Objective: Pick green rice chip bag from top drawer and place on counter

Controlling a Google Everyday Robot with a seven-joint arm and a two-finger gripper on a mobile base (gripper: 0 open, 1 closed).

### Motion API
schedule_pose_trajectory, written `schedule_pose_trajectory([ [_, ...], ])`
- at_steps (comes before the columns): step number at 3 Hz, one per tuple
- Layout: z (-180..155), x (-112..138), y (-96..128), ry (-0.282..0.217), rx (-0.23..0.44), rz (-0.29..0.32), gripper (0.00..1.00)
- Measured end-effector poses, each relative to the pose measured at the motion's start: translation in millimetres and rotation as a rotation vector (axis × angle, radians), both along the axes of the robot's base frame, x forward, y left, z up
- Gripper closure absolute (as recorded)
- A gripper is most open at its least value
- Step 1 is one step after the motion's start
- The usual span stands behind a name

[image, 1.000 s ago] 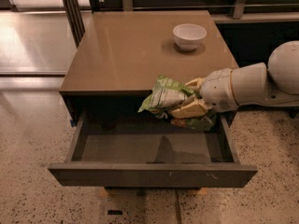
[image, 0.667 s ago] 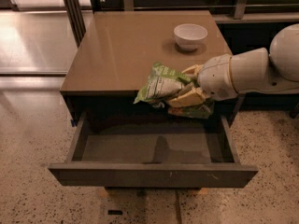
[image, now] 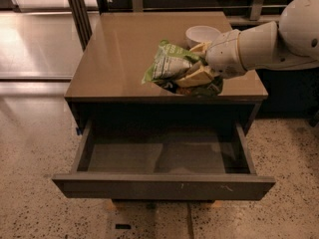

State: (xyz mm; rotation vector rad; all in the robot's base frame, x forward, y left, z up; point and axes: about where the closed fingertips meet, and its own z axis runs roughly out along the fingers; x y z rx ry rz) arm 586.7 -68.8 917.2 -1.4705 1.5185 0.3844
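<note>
The drawer (image: 164, 185) stands pulled out, its grey floor showing no packet. The bag (image: 167, 63) has risen since a second ago: then it hung in front of the cabinet edge above the drawer, and now it sits over the front part of the table (image: 119, 49), apparently just above the surface. The end effector (image: 195, 63) is clenched on the bag's right side, having moved up and back toward the bowl (image: 199, 34). Extraction looks done; only lowering and letting go remain.
</note>
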Motion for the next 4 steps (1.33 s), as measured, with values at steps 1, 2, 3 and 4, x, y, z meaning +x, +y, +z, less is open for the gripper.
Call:
schedule_pose_trajectory([
  [1, 3, 36, 5, -0.021, -0.012, -0.007, 1.0],
  [2, -1, 68, 14, -0.023, -0.038, -0.008, 1.0],
  [3, -12, 92, 22, -0.006, -0.054, -0.004, 1.0],
  [4, -24, 112, 30, 0.012, -0.073, 0.002, 1.0],
])
